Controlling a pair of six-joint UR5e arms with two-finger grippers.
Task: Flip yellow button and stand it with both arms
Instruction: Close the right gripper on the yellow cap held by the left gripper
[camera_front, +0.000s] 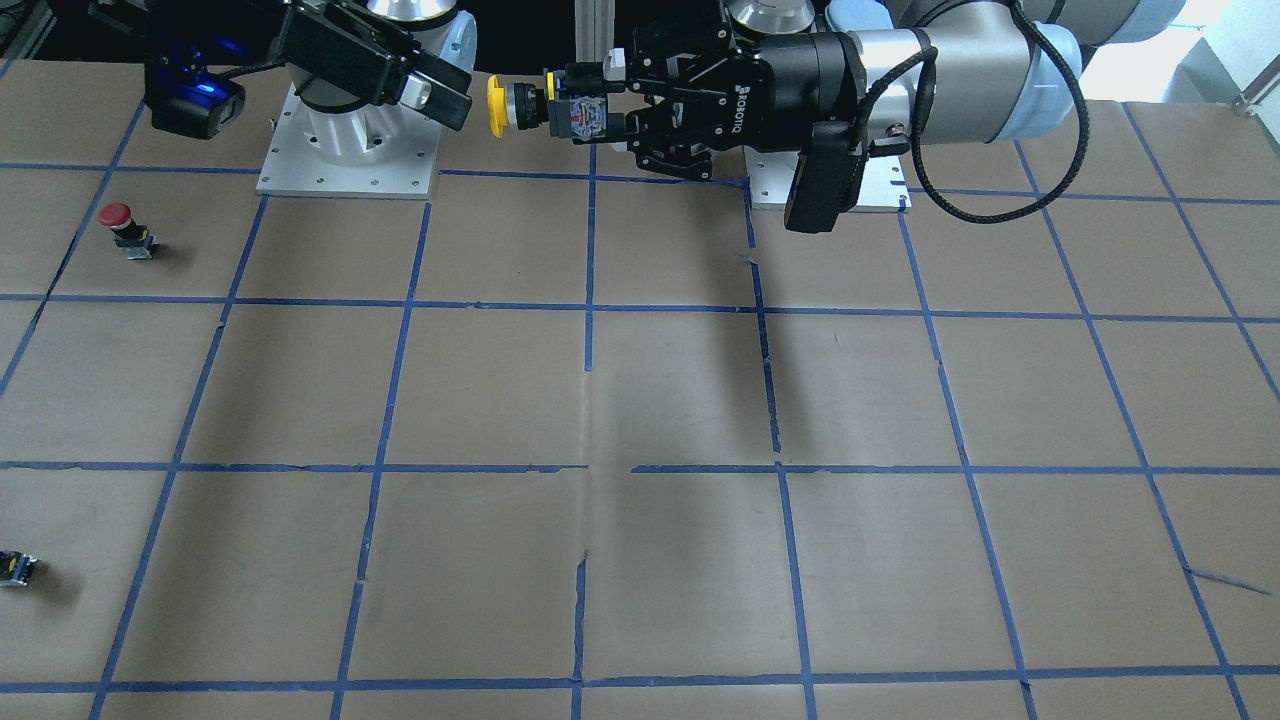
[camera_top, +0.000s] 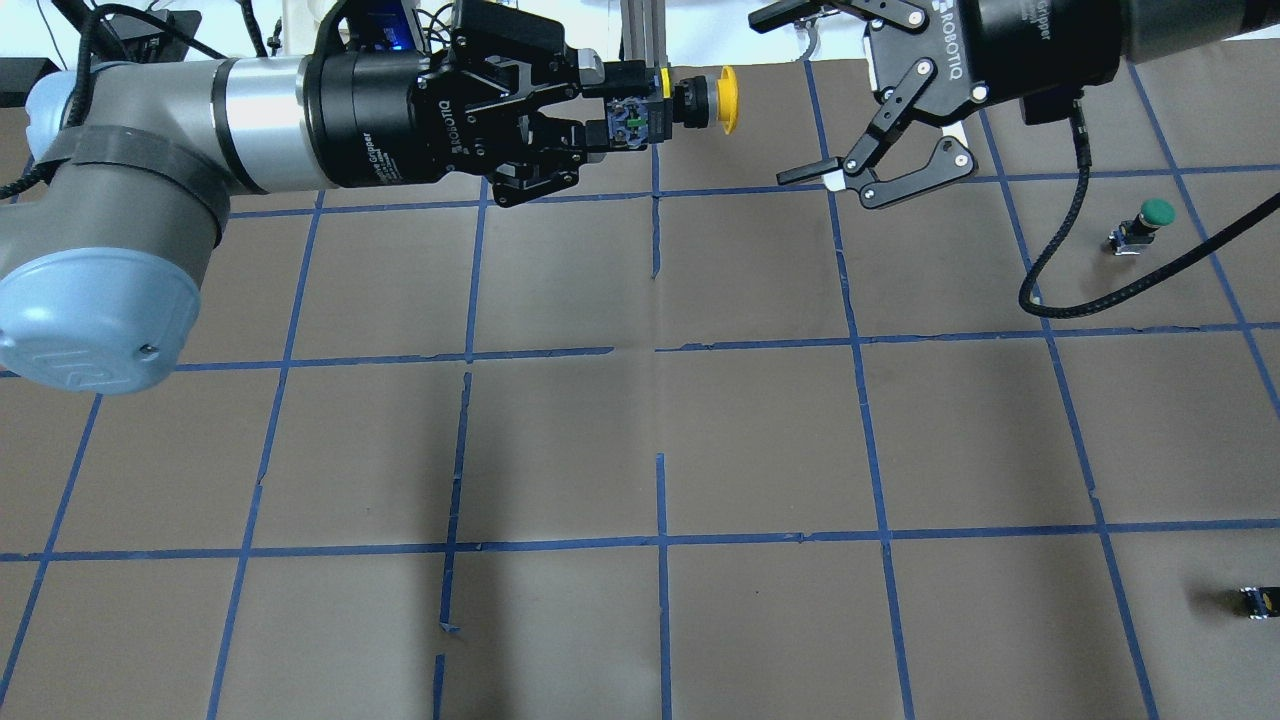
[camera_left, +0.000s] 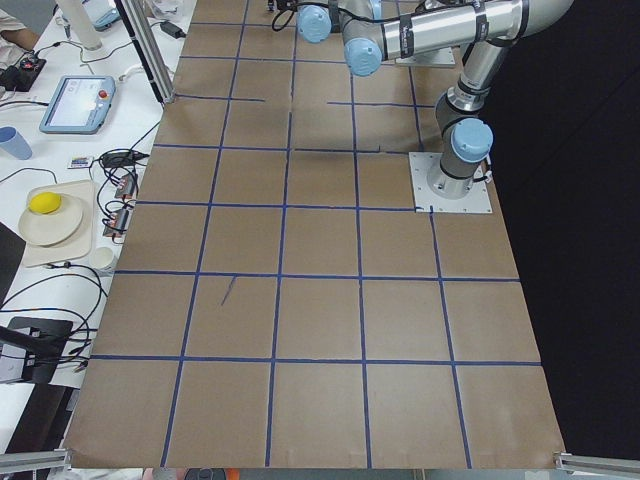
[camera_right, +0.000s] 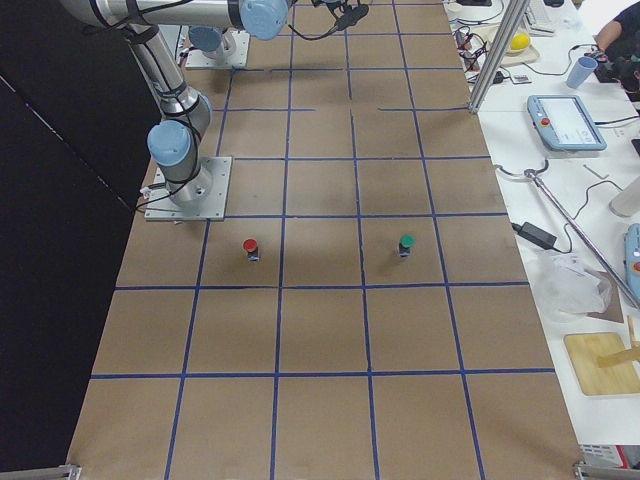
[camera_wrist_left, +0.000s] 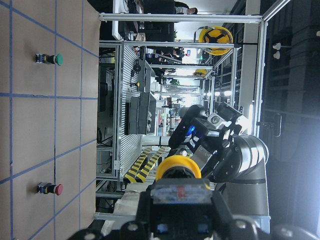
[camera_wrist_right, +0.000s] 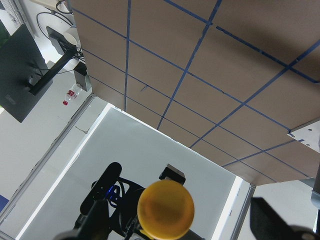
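Observation:
The yellow button (camera_top: 727, 99) is held level in the air above the table's far middle, with its cap pointing to the robot's right. My left gripper (camera_top: 622, 112) is shut on its black-and-grey contact block. The front view shows the same grip (camera_front: 590, 115) and the cap (camera_front: 497, 105). My right gripper (camera_top: 776, 98) is open, its jaws spread wide, just beyond the cap and facing it without touching. The right wrist view shows the cap (camera_wrist_right: 165, 208) between its two fingers. The left wrist view shows the button (camera_wrist_left: 178, 169) end-on.
A red-capped button (camera_front: 118, 222) and a green-capped button (camera_top: 1150, 218) stand on the robot's right side of the table. Both arm base plates (camera_front: 345, 160) sit at the table's robot-side edge.

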